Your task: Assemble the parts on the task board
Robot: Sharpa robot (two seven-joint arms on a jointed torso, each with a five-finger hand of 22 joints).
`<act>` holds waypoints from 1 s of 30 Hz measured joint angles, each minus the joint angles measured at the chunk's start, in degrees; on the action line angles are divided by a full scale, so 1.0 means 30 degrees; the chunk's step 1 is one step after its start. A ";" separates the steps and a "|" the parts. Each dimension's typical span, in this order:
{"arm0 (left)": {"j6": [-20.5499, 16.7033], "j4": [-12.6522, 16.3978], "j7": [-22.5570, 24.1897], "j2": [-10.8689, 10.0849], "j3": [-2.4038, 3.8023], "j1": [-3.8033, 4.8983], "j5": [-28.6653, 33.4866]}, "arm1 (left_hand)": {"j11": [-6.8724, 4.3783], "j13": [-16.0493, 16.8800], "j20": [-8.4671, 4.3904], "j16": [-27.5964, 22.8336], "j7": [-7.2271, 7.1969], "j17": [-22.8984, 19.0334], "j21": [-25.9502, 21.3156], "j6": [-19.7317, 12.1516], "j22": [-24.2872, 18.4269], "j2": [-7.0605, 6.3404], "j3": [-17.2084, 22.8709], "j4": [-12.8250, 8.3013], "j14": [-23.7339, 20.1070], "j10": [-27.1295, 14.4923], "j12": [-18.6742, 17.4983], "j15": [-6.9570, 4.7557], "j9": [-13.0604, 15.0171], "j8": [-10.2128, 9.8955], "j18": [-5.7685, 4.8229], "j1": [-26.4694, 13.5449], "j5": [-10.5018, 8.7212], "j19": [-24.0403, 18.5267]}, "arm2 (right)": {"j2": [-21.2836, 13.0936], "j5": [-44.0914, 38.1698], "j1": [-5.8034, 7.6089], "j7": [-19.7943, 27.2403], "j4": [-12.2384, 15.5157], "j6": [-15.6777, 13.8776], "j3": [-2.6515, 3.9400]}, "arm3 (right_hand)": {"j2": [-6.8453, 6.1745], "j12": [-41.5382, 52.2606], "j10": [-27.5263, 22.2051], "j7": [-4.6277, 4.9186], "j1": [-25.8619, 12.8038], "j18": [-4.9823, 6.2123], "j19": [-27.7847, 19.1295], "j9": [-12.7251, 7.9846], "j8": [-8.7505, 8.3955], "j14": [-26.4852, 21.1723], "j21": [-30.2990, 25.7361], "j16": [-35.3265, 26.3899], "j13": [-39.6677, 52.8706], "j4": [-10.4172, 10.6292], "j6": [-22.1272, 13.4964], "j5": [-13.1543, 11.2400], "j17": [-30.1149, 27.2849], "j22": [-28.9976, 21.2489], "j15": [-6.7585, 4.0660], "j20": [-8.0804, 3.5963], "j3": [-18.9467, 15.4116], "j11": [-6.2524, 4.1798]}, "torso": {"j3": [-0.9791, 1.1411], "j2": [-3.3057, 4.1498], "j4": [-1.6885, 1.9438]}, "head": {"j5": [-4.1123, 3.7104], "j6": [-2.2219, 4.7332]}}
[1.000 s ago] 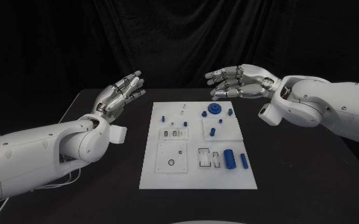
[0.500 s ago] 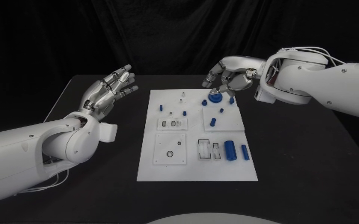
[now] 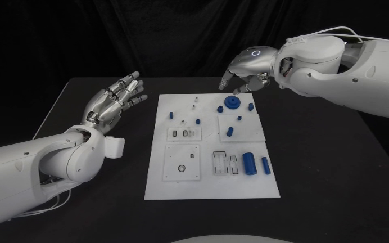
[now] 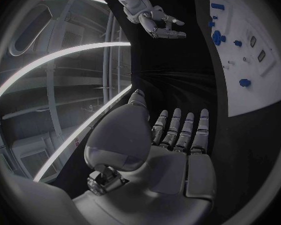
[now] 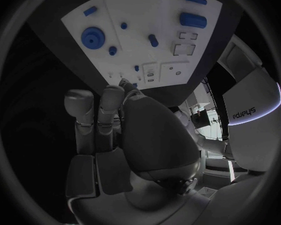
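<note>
The white task board (image 3: 211, 189) lies in the middle of the black table. On its far part sits a blue gear (image 3: 233, 103) among small blue pegs (image 3: 230, 130). A thick blue cylinder (image 3: 249, 165) and a slim blue pin (image 3: 265, 166) lie near its right edge. My right hand (image 3: 243, 74) hangs above the board's far edge, fingers pointing down over the gear, holding nothing. My left hand (image 3: 116, 99) is raised to the left of the board, fingers straight and empty. The right wrist view looks past my right hand (image 5: 115, 130) at the board (image 5: 147, 10), the gear (image 5: 93, 37) and the cylinder (image 5: 193, 20).
Black table surface surrounds the board on all sides, with a dark curtain behind. The left wrist view shows my left hand (image 4: 172, 145), the board (image 4: 259, 95) off to one side and the right hand (image 4: 156, 22) in the air beyond it.
My right arm has swung up and the right hand has turned fingers-down over the gear, its fingers now lower. The left hand has hardly moved. The camera has shifted.
</note>
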 measured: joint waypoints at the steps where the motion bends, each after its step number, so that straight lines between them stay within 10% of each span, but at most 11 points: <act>1: 0.0000 0.0000 0.0001 0.0029 0.0000 0.0031 -0.0002 | 0.0000 0.0000 -0.0027 0.0078 0.0045 0.0000 0.0085 -0.0044 0.0000 0.0096 0.0000 0.0000 0.0035 0.0000 -0.0036 0.0035 0.0000 0.0000 0.0000 0.0095 0.0066 0.0027 | -0.0009 -0.0209 -0.0050 0.0004 -0.0040 0.0008 0.0000 | 0.0017 0.0000 0.0000 0.0070 -0.0016 -0.0001 0.0000 0.0000 0.0000 0.0000 0.0010 0.0000 0.0000 -0.0001 0.0071 0.0000 0.0005 0.0067 0.0000 0.0000 -0.0001 0.0000 | -0.0009 0.0049 0.0002 | -0.0022 0.0042; 13: 0.0030 0.0034 0.0008 0.0066 0.0002 0.0226 -0.0013 | 0.0078 -0.0002 0.0000 0.0132 0.0208 0.0023 0.0216 0.0064 0.0034 0.0293 0.0000 0.0000 0.0172 0.0079 -0.0146 0.0173 -0.0002 0.0073 -0.0001 0.0545 0.1041 0.0139 | -0.0024 -0.0607 -0.1106 -0.0037 -0.0462 -0.0100 -0.0011 | -0.0269 0.0000 0.0936 0.0355 -0.0990 0.0001 -0.0071 0.0117 -0.0001 -0.0001 0.0158 -0.0001 0.0153 0.0053 0.0875 -0.0165 0.0020 0.0383 0.0001 -0.0070 0.0208 0.0047 | -0.0181 0.0504 0.0172 | -0.0157 0.0326; 20: 0.0046 0.0121 0.0010 0.0025 0.0002 0.0259 -0.0018 | 0.0145 -0.0003 0.0000 0.0131 0.0347 0.0022 0.0216 0.0064 0.0033 0.0293 0.0000 0.0000 0.0240 0.0145 -0.0220 0.0240 -0.0003 0.0073 0.0000 0.0697 0.1262 0.0139 | 0.0015 -0.0449 -0.1716 -0.0133 -0.0717 -0.0658 -0.0008 | -0.0390 0.0000 0.1295 0.0401 -0.1332 0.0003 -0.0144 0.0188 0.0186 -0.0001 0.0157 -0.0001 0.0187 0.0108 0.1498 -0.0165 0.0084 0.0547 0.0002 0.0003 0.0367 0.0141 | -0.0231 0.0646 0.0240 | -0.0324 0.0875; 30: 0.0117 0.0083 0.0015 0.0163 0.0002 0.0276 -0.0019 | 0.0145 -0.0005 -0.0066 0.0209 0.0346 0.0020 0.0294 0.0064 0.0046 0.0377 0.0000 0.0000 0.0239 0.0145 -0.0219 0.0240 -0.0004 0.0073 0.0001 0.0782 0.1485 0.0205 | -0.0024 -0.0336 -0.2221 -0.0318 -0.0844 -0.1854 -0.0008 | -0.0508 -0.0221 0.1250 0.0508 -0.1451 0.0005 -0.0143 0.0114 0.0033 -0.0001 0.0254 -0.0002 0.0175 0.0025 0.1391 -0.0241 0.0014 0.0769 0.0002 0.0003 0.0552 0.0185 | -0.0231 0.0725 0.0293 | -0.0218 0.0723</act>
